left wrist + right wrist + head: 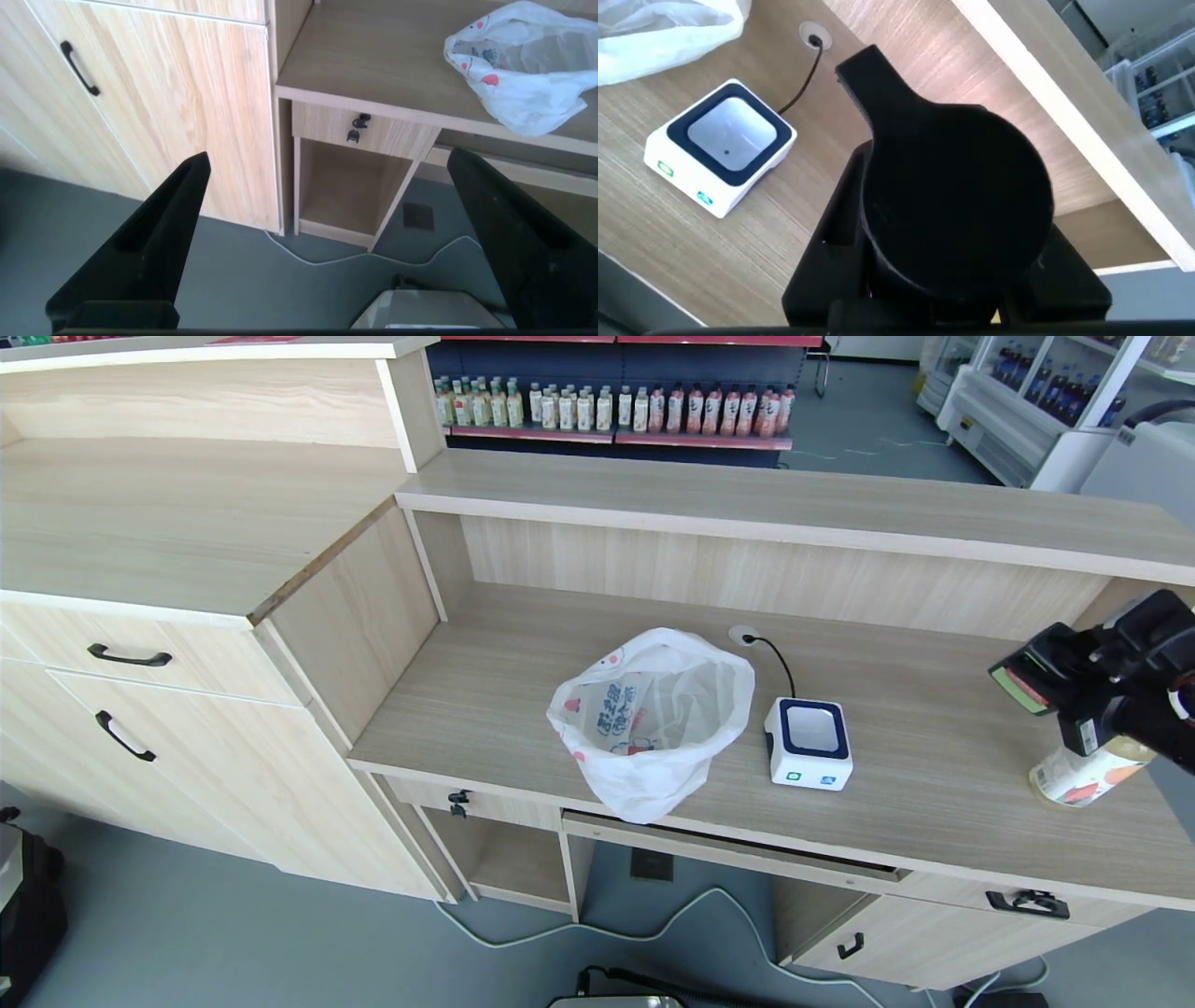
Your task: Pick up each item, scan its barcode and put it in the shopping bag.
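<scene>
A bottle (pixel 1083 775) with a white and red label stands at the counter's right end, its base on the surface. My right gripper (pixel 1088 709) is shut on a separate black item with a green and red edge. The white plastic shopping bag (pixel 653 719) stands open mid-counter, with a printed packet inside. To its right sits the white barcode scanner (pixel 808 742) with a dark-framed window, also seen from the right wrist (pixel 724 145). My left gripper (pixel 329 157) hangs open and empty, high over the floor in front of the counter, left of the bag (pixel 523 65).
The scanner's black cable (pixel 775 658) runs to a hole at the back of the counter. A raised shelf (pixel 794 504) borders the rear, and a taller cabinet (pixel 187 523) stands to the left. Drawers and an open cubby (pixel 350 187) lie below the front edge.
</scene>
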Controlling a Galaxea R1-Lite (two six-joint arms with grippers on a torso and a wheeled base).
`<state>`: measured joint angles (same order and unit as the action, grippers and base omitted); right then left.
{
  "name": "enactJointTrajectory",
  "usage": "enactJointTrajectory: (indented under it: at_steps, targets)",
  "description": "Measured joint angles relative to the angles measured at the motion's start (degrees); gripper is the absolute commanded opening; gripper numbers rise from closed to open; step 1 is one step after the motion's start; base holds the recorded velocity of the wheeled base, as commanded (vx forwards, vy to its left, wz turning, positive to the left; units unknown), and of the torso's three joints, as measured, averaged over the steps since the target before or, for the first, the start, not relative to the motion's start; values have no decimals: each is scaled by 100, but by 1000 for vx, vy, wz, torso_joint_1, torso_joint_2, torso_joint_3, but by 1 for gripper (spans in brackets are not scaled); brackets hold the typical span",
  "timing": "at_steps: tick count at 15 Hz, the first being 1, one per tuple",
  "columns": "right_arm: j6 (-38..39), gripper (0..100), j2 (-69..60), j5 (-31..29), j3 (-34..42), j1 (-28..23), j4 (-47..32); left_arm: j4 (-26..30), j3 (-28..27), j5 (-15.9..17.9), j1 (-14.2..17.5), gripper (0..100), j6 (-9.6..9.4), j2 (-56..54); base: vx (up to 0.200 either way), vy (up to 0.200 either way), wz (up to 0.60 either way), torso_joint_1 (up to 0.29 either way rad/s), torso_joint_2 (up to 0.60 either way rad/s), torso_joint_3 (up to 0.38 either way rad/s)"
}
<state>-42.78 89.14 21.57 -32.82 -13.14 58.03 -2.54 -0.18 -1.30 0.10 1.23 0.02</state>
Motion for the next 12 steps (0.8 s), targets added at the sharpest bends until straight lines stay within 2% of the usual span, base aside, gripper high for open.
enactJointTrajectory:
  at_steps: [5, 7, 10, 12]
  targets:
    - [-2, 0, 352, 123, -265, 168, 473, 2, 0, 0, 0, 100, 0, 0, 0, 0, 600, 4, 0, 0]
    - [-6, 0, 667, 74, -833, 341, 545, 0, 0, -2, -5, 100, 5, 0, 0, 0, 600, 5, -2, 0]
    - [39, 0, 1356, 52, -1484, 700, 508, -2, 0, -2, 4, 100, 0, 0, 0, 0, 0, 0, 0, 0]
    - [484, 0, 1864, 57, -1652, 920, 556, 7, 0, -2, -10, 100, 0, 0, 0, 0, 0, 0, 0, 0]
